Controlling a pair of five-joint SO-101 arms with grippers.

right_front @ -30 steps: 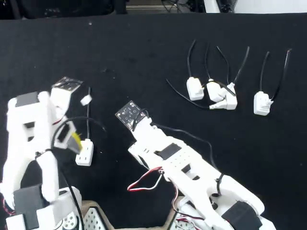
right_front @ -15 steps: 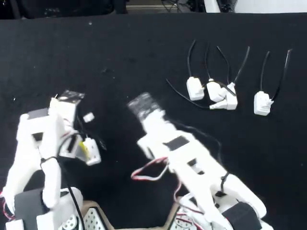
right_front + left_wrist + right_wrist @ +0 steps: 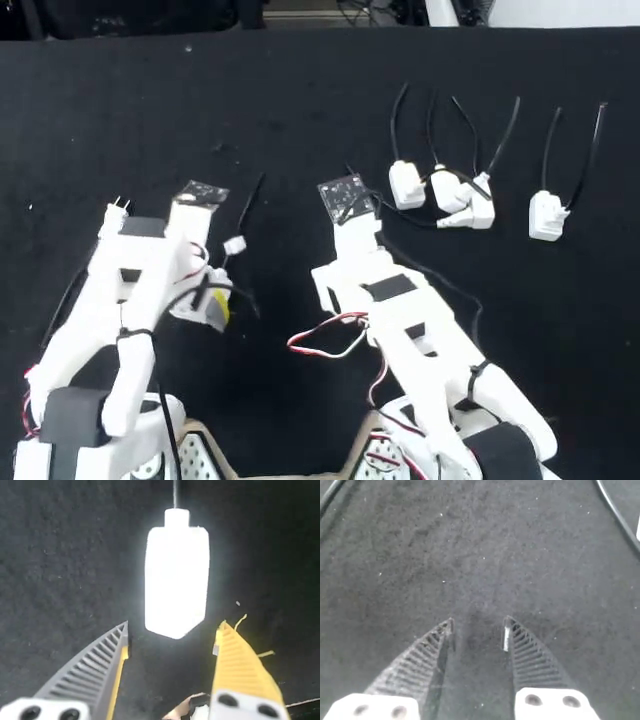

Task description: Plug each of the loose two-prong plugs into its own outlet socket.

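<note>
A white block (image 3: pixel 176 575) with a thin black cord on its far end lies on the black cloth just ahead of my left gripper (image 3: pixel 172 625). The fingers stand open, and the block's near end sits between the tips without touching them. From above, that block (image 3: pixel 200 300) shows beside the yellow finger of the left gripper (image 3: pixel 213 306), its cord running away past a small white tag (image 3: pixel 235 245). My right gripper (image 3: pixel 477 625) is open over bare cloth, holding nothing. In the high view the right gripper (image 3: pixel 345 198) is near the table's middle, short of a plug cluster (image 3: pixel 445 195).
At the back right lie several white plugs with black cords: a bunch of three and a single one (image 3: pixel 547 215) farther right. One cord (image 3: pixel 375 195) trails from the bunch toward the right arm. The arm bases stand at the near edge.
Both arms swung right, the right one also away from the near edge. The white block and its cord shifted right along with the left gripper. The right gripper came closer to the plug cluster.
</note>
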